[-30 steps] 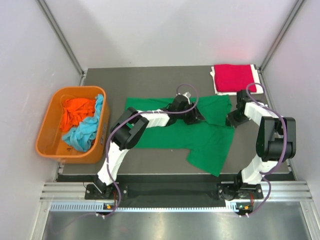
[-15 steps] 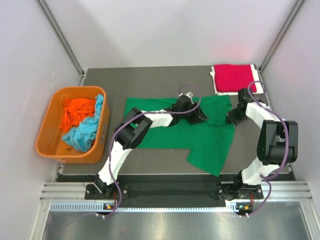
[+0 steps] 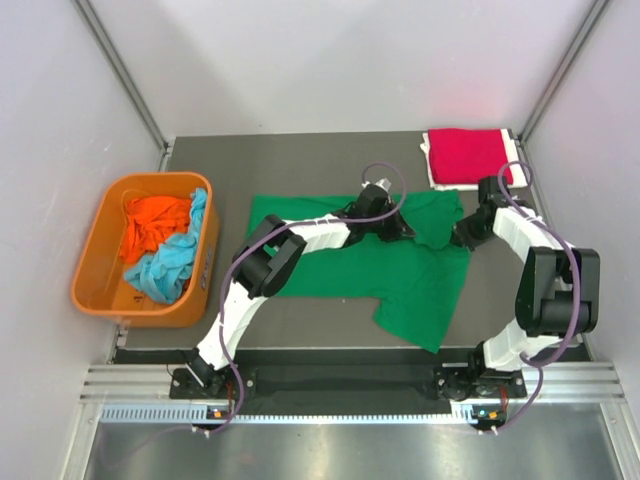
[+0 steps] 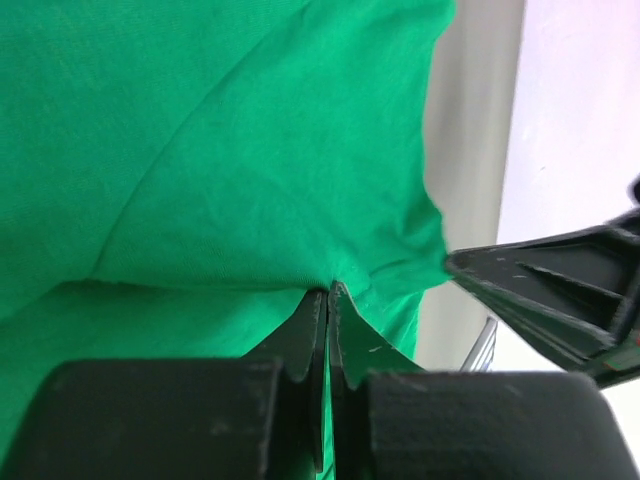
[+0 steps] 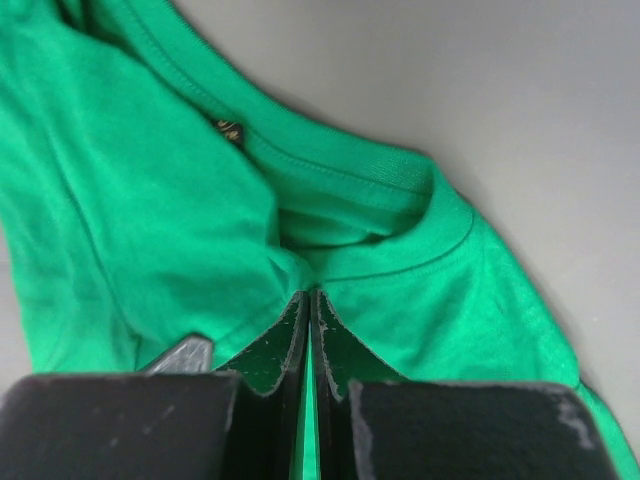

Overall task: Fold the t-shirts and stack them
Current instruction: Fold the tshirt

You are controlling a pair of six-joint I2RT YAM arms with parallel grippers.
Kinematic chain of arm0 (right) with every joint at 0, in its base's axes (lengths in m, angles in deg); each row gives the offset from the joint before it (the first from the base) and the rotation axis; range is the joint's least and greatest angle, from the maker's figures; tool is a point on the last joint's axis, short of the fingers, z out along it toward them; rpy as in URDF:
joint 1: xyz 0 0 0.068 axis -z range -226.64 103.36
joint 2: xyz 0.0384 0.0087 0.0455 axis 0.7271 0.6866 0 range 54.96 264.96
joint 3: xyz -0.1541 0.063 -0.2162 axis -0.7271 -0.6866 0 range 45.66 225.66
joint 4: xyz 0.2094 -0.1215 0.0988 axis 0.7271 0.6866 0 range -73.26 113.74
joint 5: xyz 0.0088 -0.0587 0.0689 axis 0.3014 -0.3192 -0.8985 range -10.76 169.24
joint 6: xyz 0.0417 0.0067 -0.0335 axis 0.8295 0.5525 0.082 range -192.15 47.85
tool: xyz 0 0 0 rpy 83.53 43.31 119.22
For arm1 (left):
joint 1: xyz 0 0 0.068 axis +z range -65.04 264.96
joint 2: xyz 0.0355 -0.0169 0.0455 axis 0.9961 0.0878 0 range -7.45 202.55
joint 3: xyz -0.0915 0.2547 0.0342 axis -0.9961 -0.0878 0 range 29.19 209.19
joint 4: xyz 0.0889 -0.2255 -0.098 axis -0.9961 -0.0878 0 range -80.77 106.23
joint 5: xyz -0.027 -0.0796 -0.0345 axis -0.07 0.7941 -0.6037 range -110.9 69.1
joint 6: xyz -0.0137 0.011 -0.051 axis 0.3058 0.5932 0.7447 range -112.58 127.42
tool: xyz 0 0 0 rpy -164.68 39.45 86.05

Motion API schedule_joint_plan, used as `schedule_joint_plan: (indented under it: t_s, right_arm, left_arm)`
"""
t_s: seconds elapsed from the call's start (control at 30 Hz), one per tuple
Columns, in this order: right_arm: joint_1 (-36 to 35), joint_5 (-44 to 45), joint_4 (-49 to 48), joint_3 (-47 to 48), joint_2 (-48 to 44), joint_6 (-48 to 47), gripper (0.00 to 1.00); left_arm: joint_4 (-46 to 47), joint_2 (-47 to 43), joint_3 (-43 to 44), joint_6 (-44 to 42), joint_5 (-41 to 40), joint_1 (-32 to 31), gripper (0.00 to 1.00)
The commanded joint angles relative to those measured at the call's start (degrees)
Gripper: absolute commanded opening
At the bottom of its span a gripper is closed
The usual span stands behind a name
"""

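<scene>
Green t-shirt [image 3: 410, 285] lies spread but rumpled mid-table [image 3: 300, 165]. Left gripper [image 4: 328, 297] is pinched tight on a raised ridge of its cloth. Right gripper [image 5: 310, 303] is likewise clamped on fabric just below the collar [image 5: 400, 190]. Both grips sit near the shirt's far right edge, probably as twin anchors for flattening before a fold. Red t-shirt [image 3: 468, 155] lies folded in the far right corner, likely the stack base. Orange t-shirt [image 3: 155, 222] and light blue t-shirt [image 3: 175, 262] wait in the tub [image 3: 100, 300].

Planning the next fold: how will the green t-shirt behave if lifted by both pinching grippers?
Probably floppy: the green t-shirt puckers where the left gripper and right gripper pinch it, so it should sag between them. Likely light: thin cloth. Its lower part may drag on the table.
</scene>
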Motion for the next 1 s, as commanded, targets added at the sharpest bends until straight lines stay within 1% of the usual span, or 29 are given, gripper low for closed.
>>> schedule_joint_plan:
  t_s: [0.0,0.1,0.13,0.23,0.5,0.7,0.73,0.8,0.97]
  right_arm:
    - [-0.4,0.6,1.4,1.0,-4.5,-1.0,0.00]
    - [-0.4,1.0,2.4,0.7,-5.8,-1.1,0.00]
    - [-0.4,1.3,2.5,0.5,-6.8,-1.1,0.00]
    - [-0.4,1.6,2.9,-1.2,-9.2,-0.5,0.00]
    - [-1.5,1.6,2.5,-5.1,-14.3,2.4,0.00]
    - [-2.6,2.8,2.8,-6.5,-15.7,3.7,0.00]
    - [-4.3,3.1,2.8,-6.6,-16.0,3.8,0.00]
    - [-4.7,4.3,3.2,-7.5,-17.1,4.5,0.00]
    - [-4.9,6.6,4.6,-9.4,-18.9,6.0,0.00]
  left_arm:
    - [-6.1,-2.6,3.8,-2.9,-0.4,-0.2,0.00]
    - [-10.8,-3.8,5.2,-5.1,-0.5,-0.2,0.00]
    - [-11.0,-4.0,5.5,-5.7,-0.3,0.0,0.00]
    - [-14.2,-4.0,5.5,-5.6,1.2,0.6,0.00]
    - [-16.0,-3.0,6.3,-5.7,6.6,1.8,0.00]
    - [-21.1,-3.3,8.8,-8.0,7.2,1.9,0.00]
    - [-22.2,-3.4,9.5,-9.0,7.0,1.9,0.00]
    - [-25.7,-3.6,10.3,-9.9,6.7,1.9,0.00]
    - [-29.9,-3.8,11.0,-12.1,5.0,1.9,0.00]
